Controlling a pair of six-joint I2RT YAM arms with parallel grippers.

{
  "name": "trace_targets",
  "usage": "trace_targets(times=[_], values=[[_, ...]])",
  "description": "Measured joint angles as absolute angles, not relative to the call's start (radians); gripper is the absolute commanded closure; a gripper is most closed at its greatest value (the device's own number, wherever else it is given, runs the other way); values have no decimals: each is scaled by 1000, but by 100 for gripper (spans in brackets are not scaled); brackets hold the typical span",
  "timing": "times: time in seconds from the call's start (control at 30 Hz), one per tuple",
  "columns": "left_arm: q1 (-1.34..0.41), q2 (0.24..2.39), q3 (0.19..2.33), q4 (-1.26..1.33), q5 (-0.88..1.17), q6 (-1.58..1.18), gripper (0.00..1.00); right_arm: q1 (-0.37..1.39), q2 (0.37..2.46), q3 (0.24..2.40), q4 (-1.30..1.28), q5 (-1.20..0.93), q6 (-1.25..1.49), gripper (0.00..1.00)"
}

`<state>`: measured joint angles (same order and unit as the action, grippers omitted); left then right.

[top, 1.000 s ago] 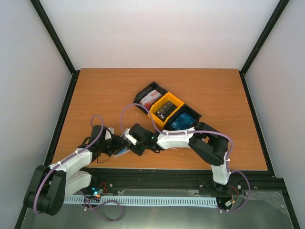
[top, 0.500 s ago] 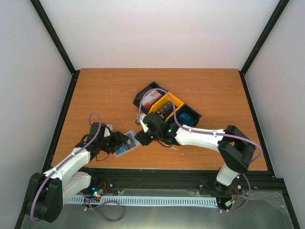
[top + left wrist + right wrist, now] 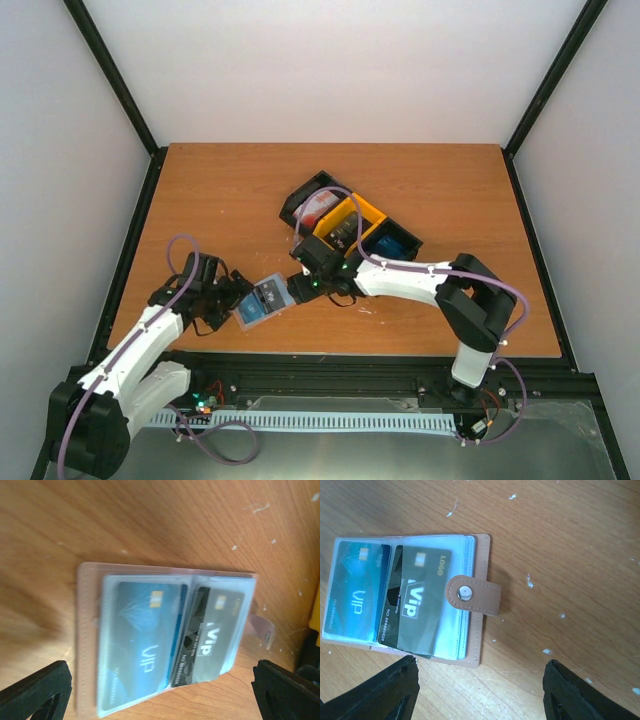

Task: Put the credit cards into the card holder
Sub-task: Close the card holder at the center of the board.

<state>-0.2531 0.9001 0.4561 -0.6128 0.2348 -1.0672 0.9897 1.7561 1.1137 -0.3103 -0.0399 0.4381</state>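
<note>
Scuffed wood table (image 3: 440, 190). Near front edge: card holder (image 3: 262, 300) lying open and flat, pinkish-tan, with clear pockets. Blue card (image 3: 140, 640) sits in one pocket, dark card (image 3: 420, 600) in the next. "VIP" print is readable only in wrist views. Left gripper (image 3: 232, 300) and right gripper (image 3: 295, 287) sit low either side, fingers spread wide, gripping nothing. Bins (image 3: 345, 222) further back.

Card holder (image 3: 262, 301) on table (image 3: 220, 200), credit cards (image 3: 355, 597) side by side inside; bins (image 3: 371, 211) behind
</note>
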Motion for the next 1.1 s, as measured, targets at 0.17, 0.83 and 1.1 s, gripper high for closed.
trace_targets(times=[0.17,0.83,1.1], values=[[-253,875,461,-682,208,-1111,0,997,1798,1160,-348,-69,453,32],[-253,916,374,-538,305,-1076,0,1003,2027,1376,-409,43,465,57],[-250,926,360,-461,351,-1038,0,1004,2031,1391,-445,96,467,85]])
